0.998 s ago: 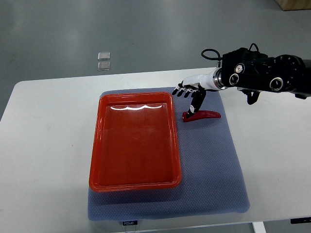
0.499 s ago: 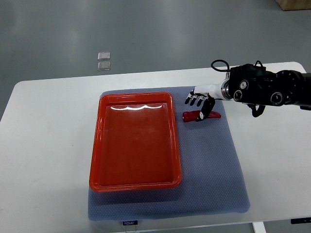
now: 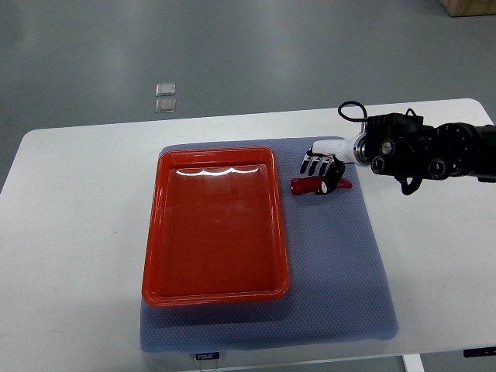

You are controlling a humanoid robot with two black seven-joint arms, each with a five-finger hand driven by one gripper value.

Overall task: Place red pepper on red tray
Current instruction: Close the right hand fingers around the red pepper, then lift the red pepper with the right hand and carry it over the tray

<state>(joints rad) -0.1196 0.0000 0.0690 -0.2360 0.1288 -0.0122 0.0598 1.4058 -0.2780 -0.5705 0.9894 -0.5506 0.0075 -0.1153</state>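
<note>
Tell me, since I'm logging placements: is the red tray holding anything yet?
Empty. The red tray shows only bare floor; the red pepper lies outside it on the mat.

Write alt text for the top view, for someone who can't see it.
The robot's right hand reaches in from the right and has its fingers curled over a red pepper lying on a blue-grey mat, just right of an empty red tray on a white table.

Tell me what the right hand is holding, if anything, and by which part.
The right hand has its fingers curled over the middle of the red pepper, which lies on the blue mat. Whether the grip is closed cannot be told.
</note>
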